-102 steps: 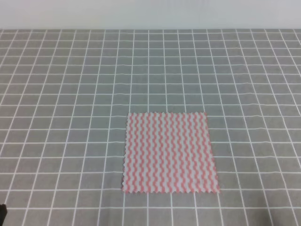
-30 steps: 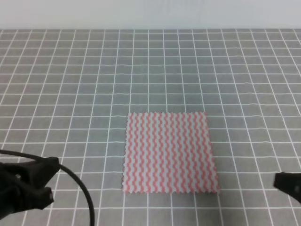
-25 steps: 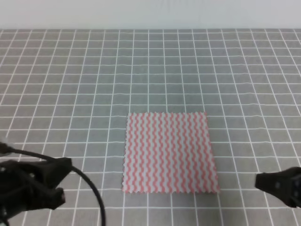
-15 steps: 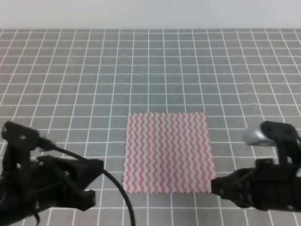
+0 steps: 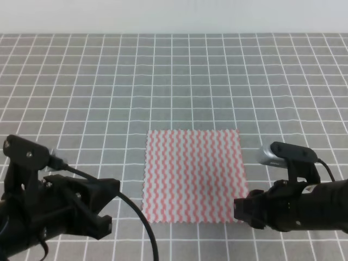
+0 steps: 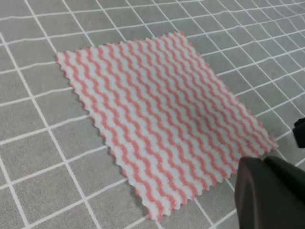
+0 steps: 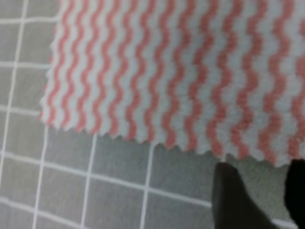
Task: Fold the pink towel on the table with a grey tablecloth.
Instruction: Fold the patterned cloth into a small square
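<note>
The right gripper (image 5: pixel 243 209) hangs low at the towel's (image 5: pixel 194 175) near right corner. In the right wrist view its two dark fingertips (image 7: pixel 228 191) stand apart with bare grey cloth between them, just short of the towel's jagged near edge, so it is spread and holds nothing. Ahead of it the striped cloth runs away flat; the corner lies out of view, to the outside of the tips.

The left gripper (image 5: pixel 109 204) sits near the towel's near left corner, with a strip of table (image 5: pixel 81 98) between its tip and the towel's edge. Two dark fingertips show close together at the lower right of the left wrist view, and the high view shows a dark block with no clear gap, so whether it is spread or closed cannot be told. From it, the towel lies ahead and to the inside, its near corner the closest part.

The towel lies fully spread on the table, square to the grid, with no edge lifted and no crease showing in any view. By that, no fold has been made yet. What seems in hand is the approach to the two near corners. Still left: pinching each corner, lifting the near edge, carrying it over to the far edge, and letting go with the edges matched.
</note>
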Controlling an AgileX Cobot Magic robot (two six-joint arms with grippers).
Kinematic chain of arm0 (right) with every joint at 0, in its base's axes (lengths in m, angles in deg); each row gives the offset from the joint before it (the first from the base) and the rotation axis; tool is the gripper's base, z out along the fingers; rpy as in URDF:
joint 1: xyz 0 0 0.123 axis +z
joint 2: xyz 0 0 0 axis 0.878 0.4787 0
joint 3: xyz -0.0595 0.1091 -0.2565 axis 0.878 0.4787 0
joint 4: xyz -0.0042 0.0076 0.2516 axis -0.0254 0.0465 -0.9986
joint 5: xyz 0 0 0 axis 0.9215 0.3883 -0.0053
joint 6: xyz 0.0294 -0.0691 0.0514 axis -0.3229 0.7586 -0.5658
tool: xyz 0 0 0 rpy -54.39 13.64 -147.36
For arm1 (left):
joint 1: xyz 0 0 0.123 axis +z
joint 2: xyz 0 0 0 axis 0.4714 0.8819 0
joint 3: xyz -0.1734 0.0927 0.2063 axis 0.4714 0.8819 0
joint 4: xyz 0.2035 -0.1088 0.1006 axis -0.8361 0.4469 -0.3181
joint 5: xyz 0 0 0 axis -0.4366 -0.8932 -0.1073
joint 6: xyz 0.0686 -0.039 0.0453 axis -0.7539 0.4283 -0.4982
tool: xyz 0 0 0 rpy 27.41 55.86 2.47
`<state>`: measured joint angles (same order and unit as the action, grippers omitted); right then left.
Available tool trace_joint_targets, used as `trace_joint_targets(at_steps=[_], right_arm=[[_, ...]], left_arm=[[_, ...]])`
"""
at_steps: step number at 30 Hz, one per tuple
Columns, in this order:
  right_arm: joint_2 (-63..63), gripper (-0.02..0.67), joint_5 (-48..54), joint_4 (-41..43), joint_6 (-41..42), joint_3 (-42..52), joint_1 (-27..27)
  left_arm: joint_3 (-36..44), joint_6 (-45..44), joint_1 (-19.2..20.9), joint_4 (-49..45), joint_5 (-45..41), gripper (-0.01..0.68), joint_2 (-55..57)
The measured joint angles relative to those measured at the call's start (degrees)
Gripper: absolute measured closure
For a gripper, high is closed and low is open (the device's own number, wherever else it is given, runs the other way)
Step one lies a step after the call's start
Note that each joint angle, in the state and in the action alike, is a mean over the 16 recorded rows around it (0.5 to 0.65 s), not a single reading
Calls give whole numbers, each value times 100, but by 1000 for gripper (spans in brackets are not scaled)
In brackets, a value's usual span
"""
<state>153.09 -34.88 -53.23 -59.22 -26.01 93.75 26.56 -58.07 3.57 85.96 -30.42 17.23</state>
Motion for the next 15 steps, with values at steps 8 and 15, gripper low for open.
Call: trace_joint_targets(at_steps=[8,15], right_arm=[[385,351,-314,-11,-158,-3,0],[540,347,-472,-6,-163,-5,1]], left_arm=[[0,-42,0,-4,-3,677,0],[0,-80,0,-4,-3,677,0]])
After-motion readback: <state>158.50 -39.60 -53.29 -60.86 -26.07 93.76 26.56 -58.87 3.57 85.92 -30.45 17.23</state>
